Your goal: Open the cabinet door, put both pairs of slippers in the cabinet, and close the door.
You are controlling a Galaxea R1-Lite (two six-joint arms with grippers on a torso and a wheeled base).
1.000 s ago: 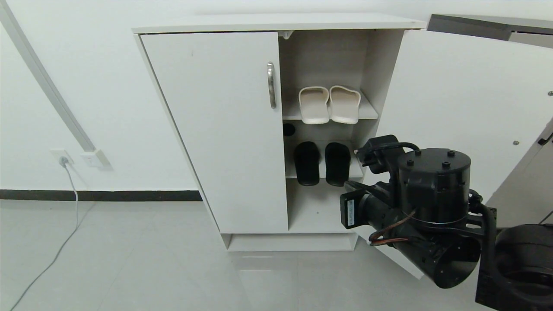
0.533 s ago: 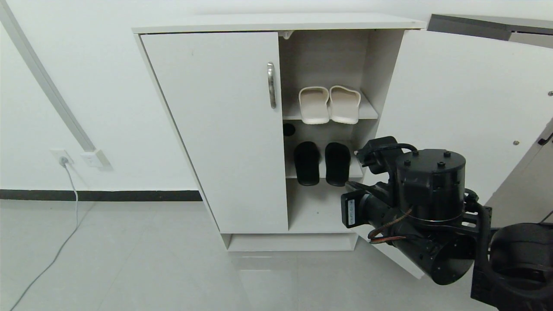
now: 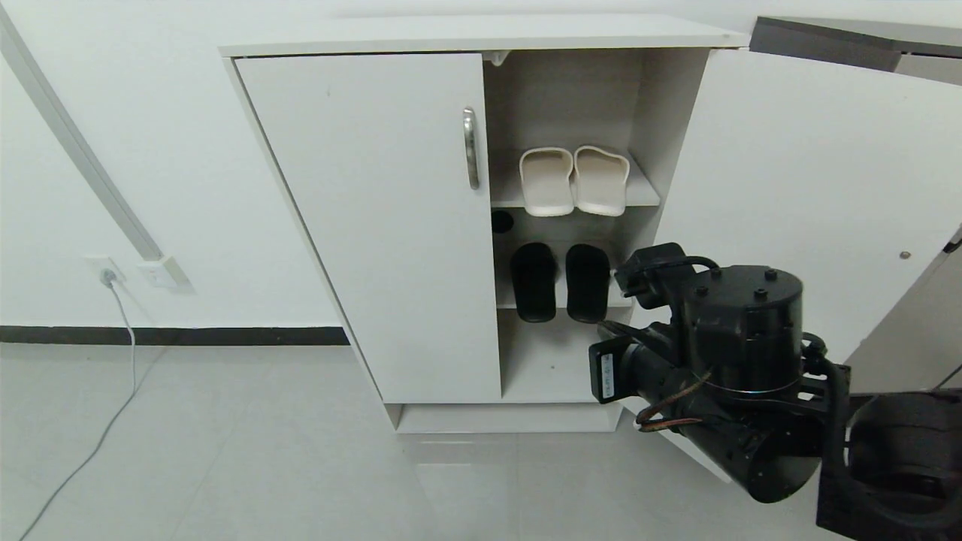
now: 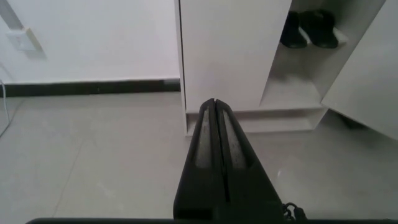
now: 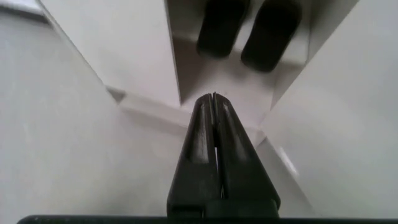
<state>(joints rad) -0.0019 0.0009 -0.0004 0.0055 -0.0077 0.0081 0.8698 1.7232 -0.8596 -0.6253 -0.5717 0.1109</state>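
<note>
White laminate cabinet (image 3: 481, 34), with left door (image 3: 376, 225) shut and right door (image 3: 789, 188) swung wide open. Holds cream slippers (image 3: 575, 180) side by side on upper shelf, and black slippers (image 3: 560, 282) side by side on the shelf directly below, toes inward. Places right gripper (image 5: 214, 99) low in front of the open compartment, near right door, aimed beneath the black pair, fingers pressed together. Places left gripper (image 4: 213, 102) over floor tiles (image 4: 93, 155), well apart from cabinet, fingers likewise pressed together.
</note>
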